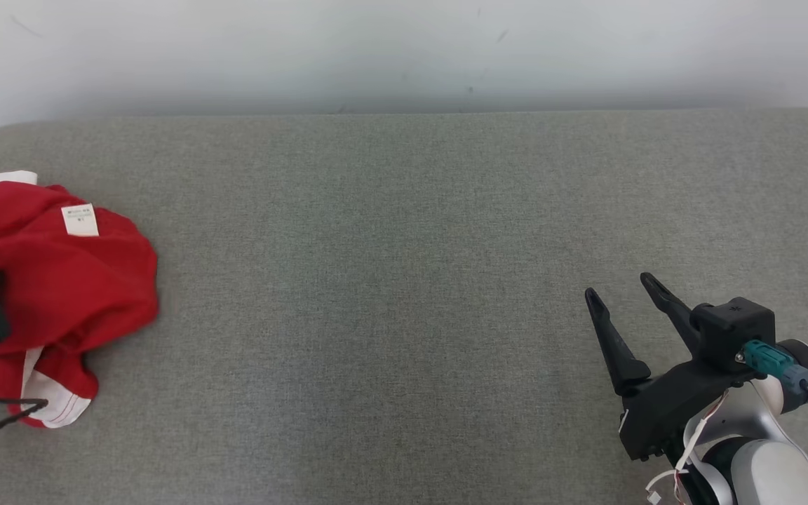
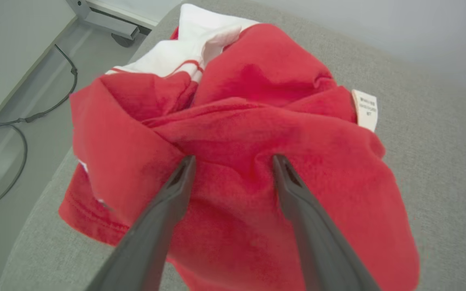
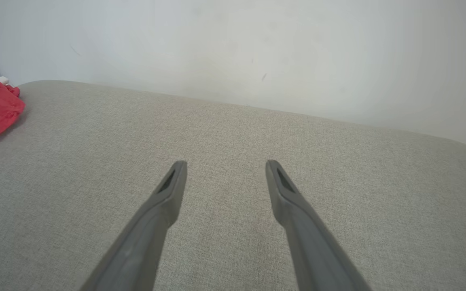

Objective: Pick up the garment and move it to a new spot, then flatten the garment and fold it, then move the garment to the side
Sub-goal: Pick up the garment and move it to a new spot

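Pickup step: the garment (image 1: 74, 280) lies bunched at the counter's (image 1: 404, 245) left end. The left claw (image 2: 234, 158) is wide, tips at the cloth, holding nothing; next it likely needs to close on a fold. The right claw (image 1: 618, 285) is wide and empty at the counter's right.

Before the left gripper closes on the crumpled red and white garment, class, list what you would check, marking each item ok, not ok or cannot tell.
1. Left gripper open: ok.
2. It is aimed at the crumpled red and white garment: ok.
3. Contact with the cloth: cannot tell.
4. Right gripper open, apart from the garment: ok.
5. Room on the grey woven surface for a new spot: ok.
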